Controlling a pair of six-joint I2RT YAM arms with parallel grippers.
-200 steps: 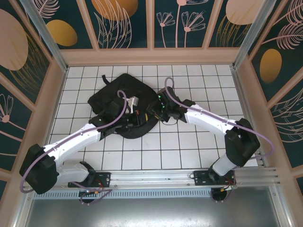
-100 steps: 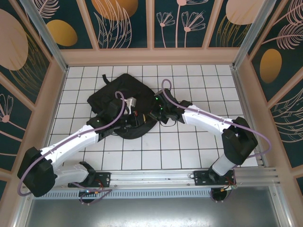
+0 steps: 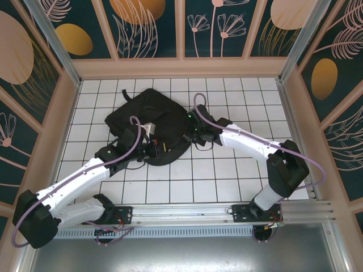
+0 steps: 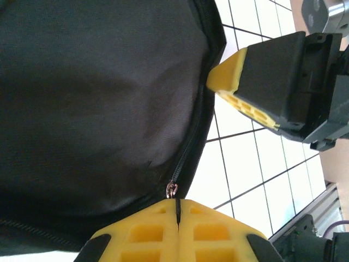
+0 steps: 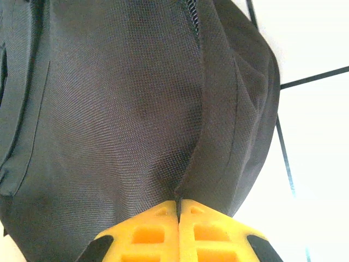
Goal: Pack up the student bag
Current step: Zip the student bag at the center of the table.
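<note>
Mid-frame, left gripper (image 4: 177, 210) pinches the metal zip pull (image 4: 172, 189) of the large black fabric backpack (image 3: 150, 102), right gripper (image 5: 178, 208) nips its cloth; zipping looks unfinished.

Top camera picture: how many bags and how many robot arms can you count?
student bag: 1
robot arms: 2, the left arm and the right arm
Total: 3
</note>
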